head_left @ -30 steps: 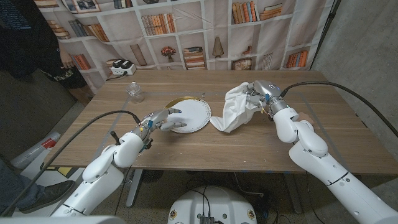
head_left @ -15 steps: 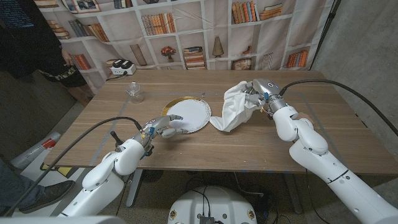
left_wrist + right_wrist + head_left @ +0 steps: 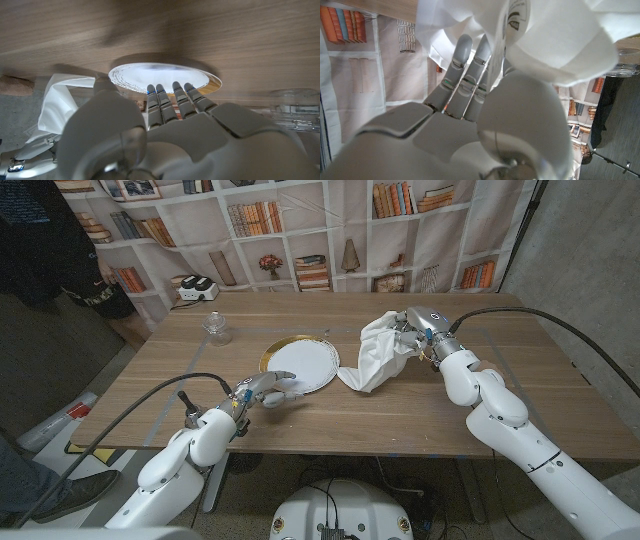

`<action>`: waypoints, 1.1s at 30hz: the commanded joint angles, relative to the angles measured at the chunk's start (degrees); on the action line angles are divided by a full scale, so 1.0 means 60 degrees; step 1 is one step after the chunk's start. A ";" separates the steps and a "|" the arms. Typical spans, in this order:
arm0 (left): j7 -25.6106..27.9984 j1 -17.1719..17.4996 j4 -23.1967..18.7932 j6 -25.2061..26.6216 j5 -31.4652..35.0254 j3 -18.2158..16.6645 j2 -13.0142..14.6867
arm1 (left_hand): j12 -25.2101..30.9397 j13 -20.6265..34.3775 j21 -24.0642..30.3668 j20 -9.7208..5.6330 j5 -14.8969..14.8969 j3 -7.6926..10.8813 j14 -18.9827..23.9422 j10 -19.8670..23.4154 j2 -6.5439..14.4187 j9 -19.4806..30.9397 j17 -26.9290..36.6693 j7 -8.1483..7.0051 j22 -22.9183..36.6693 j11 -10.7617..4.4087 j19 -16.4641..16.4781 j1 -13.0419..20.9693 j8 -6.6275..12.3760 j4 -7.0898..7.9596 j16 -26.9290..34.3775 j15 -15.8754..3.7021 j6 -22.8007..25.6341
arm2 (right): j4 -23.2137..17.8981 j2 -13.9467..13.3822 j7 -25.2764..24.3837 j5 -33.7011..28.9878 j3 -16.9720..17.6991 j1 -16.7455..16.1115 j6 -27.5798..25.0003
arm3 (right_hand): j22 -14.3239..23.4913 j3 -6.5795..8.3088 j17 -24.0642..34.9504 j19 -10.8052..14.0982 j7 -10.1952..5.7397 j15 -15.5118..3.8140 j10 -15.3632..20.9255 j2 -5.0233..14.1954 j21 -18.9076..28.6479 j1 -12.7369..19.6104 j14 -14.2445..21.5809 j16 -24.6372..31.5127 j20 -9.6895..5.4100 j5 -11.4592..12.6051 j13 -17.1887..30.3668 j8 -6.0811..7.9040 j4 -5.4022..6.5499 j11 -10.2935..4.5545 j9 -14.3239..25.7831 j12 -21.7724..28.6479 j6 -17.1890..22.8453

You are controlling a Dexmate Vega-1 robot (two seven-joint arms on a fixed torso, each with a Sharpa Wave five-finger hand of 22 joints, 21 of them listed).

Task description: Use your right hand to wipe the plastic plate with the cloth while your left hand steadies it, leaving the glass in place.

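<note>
- A small tag sewn to the cloth (image 3: 555, 50) carries print too blurred to read.
- The right hand (image 3: 412, 330) grips the bunched white cloth, lifted beside the plate (image 3: 305, 366); its tail trails to the table (image 3: 330, 415).
- The left hand (image 3: 262, 390), fingers spread and holding nothing, reaches to the plate's near rim.
- The white, gold-rimmed plate lies mid-table; the glass (image 3: 217, 328) stands apart, far left.
- Wood-grain table; a printed bookshelf backdrop (image 3: 300, 230) hangs behind.
</note>
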 commanded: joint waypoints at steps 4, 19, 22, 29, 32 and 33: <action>-0.0502 -0.0241 0.0160 0.0421 -0.0083 0.0278 -0.0065 | -0.0030 0.0046 -0.0079 -0.0174 0.0048 -0.0374 -0.0085 -0.0085 -0.0013 0.0052 0.0086 0.0120 0.0037 0.0149 -0.0009 -0.1176 -0.0059 0.0668 0.0047 -0.0426 -0.0029 | 0.0057 -0.0027 0.0121 0.0058 0.0014 0.0053 0.0001 | -0.0023 0.0291 -0.0004 -0.0004 0.0013 -0.0433 0.0644 0.0040 0.0055 -0.0037 0.0121 -0.0028 -0.1520 0.0060 0.2706 0.0051 0.0171 -0.0560 0.0047 0.0015 -0.0047; -0.0920 -0.0469 0.0101 0.1038 0.0372 0.0633 0.0035 | 0.0047 0.0040 -0.0122 -0.0182 0.0101 -0.0530 -0.0021 0.0167 -0.0009 0.0043 0.0074 0.0197 0.0030 0.0121 -0.0053 -0.1573 0.0028 0.0924 0.0073 -0.0449 0.0306 | 0.0082 -0.0094 0.0246 0.0090 0.0030 0.0098 0.0014 | -0.0094 0.0347 -0.0010 -0.0010 0.0001 -0.0437 0.0634 0.0014 0.0111 -0.0051 0.0150 -0.0091 -0.1522 0.0055 0.2794 0.0068 0.0150 -0.0558 0.0052 -0.0034 -0.0060; -0.1012 -0.0520 0.0062 0.1132 0.0432 0.0655 0.0073 | 0.0077 0.0038 -0.0126 -0.0184 0.0119 -0.0569 0.0024 0.0277 0.0003 0.0040 0.0072 0.0212 0.0030 0.0134 -0.0051 -0.1680 0.0064 0.0995 0.0087 -0.0451 0.0445 | 0.0085 -0.0101 0.0226 0.0091 0.0037 0.0095 0.0031 | -0.0108 0.0358 -0.0010 -0.0018 0.0000 -0.0437 0.0645 0.0017 0.0111 -0.0053 0.0158 -0.0099 -0.1521 0.0055 0.2807 0.0070 0.0149 -0.0559 0.0052 -0.0036 -0.0061; -0.1289 -0.0689 0.0051 0.1141 0.0407 0.0696 0.0218 | 0.0118 0.0033 -0.0116 -0.0174 0.0156 -0.0659 0.0167 0.0470 0.0041 0.0036 0.0072 0.0250 0.0034 0.0206 -0.0005 -0.1948 0.0085 0.1174 0.0131 -0.0437 0.0609 | -0.0054 -0.0149 0.0051 -0.0001 0.0083 0.0019 0.0076 | -0.0145 0.0384 -0.0012 -0.0024 0.0008 -0.0441 0.0671 0.0011 0.0134 -0.0072 0.0152 -0.0135 -0.1514 0.0052 0.2847 0.0070 0.0149 -0.0558 0.0033 -0.0049 -0.0056; -0.1403 -0.0769 0.0069 0.1118 0.0365 0.0719 0.0271 | 0.0119 0.0032 -0.0117 -0.0172 0.0169 -0.0688 0.0180 0.0503 0.0046 0.0035 0.0072 0.0265 0.0034 0.0167 0.0001 -0.2026 0.0079 0.1224 0.0130 -0.0431 0.0630 | -0.0148 -0.0216 -0.0084 -0.0076 0.0101 0.0029 0.0187 | -0.0158 0.0394 -0.0012 -0.0026 0.0005 -0.0442 0.0681 0.0003 0.0144 -0.0071 0.0153 -0.0147 -0.1517 0.0052 0.2863 0.0072 0.0143 -0.0557 0.0029 -0.0053 -0.0054; -0.1441 -0.0791 0.0072 0.1105 0.0351 0.0726 0.0294 | 0.0116 0.0032 -0.0115 -0.0175 0.0172 -0.0693 0.0187 0.0503 0.0046 0.0034 0.0071 0.0262 0.0034 0.0170 0.0005 -0.2039 0.0078 0.1232 0.0131 -0.0434 0.0633 | -0.0180 -0.0242 -0.0131 -0.0109 0.0103 0.0046 0.0233 | -0.0164 0.0398 -0.0011 -0.0027 0.0014 -0.0441 0.0683 0.0006 0.0148 -0.0078 0.0160 -0.0149 -0.1515 0.0052 0.2869 0.0073 0.0146 -0.0557 0.0032 -0.0056 -0.0058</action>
